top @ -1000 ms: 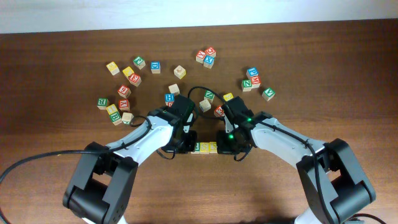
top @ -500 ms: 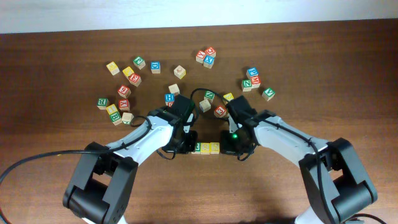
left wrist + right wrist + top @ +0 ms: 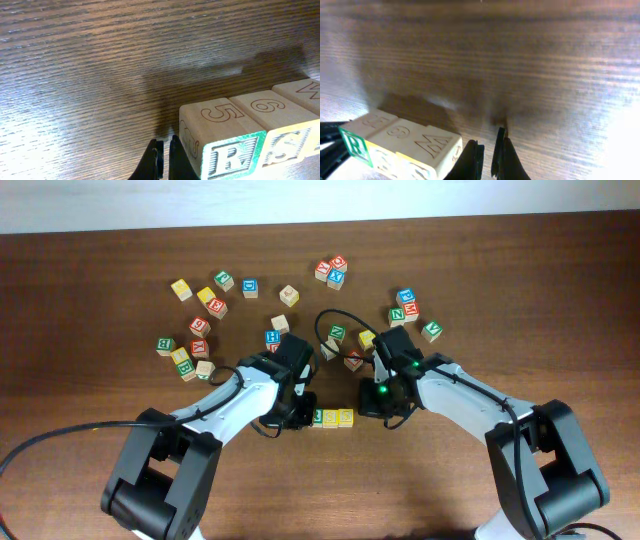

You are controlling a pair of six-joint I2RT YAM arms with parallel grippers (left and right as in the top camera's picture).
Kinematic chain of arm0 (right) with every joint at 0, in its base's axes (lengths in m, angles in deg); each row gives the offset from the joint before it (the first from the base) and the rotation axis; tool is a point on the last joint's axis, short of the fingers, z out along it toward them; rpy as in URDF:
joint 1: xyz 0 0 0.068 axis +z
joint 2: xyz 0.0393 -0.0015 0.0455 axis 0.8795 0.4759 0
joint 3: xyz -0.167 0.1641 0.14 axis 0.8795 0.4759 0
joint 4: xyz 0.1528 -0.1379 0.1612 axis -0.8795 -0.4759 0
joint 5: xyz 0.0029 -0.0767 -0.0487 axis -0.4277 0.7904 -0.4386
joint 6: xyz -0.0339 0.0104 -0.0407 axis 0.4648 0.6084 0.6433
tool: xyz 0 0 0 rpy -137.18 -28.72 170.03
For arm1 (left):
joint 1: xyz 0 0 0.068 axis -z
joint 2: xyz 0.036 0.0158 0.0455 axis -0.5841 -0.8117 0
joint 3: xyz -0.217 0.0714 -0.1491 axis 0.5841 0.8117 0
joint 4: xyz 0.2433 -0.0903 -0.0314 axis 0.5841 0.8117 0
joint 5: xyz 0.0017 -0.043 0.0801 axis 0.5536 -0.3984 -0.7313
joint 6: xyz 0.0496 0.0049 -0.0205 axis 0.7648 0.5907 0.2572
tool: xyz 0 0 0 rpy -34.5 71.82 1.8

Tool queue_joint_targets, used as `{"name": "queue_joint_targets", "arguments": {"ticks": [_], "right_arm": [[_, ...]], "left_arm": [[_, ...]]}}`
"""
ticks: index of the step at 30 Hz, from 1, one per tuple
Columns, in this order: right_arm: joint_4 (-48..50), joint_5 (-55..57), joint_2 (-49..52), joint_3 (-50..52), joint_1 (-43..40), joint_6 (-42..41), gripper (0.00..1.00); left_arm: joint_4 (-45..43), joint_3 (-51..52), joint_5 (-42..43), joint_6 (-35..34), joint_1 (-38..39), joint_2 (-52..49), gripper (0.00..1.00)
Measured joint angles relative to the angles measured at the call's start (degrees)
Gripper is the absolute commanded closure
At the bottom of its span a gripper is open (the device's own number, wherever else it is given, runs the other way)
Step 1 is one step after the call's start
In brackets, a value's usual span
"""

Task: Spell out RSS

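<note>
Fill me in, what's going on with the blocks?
Three cubes sit in a touching row near the robot: the R cube, then two yellow cubes. Left hand is shut and empty, right beside the R end. Right hand is shut, empty, apart from the other end. Loose cubes lie scattered behind.

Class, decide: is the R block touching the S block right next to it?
Touching. The left wrist view shows the R block flush against the S block, with no gap between them.
</note>
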Motion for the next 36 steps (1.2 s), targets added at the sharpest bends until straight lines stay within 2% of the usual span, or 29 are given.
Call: {"name": "queue_joint_targets", "arguments": {"ticks": [20, 28, 36], "right_arm": [[-0.37, -9.25, 0.22, -4.90, -0.02, 0.68, 0.96], [-0.76, -9.84, 0.22, -4.90, 0.52, 0.44, 0.96], [-1.27, -6.73, 0.22, -4.92, 5.46, -1.38, 0.96]], "left_arm": [[0.02, 0.00, -0.04, -3.96, 0.00, 0.00, 1.00], [0.04, 0.00, -0.04, -4.50, 0.00, -0.02, 1.00], [0.04, 0.00, -0.02, -4.50, 0.00, -0.02, 1.00]]}}
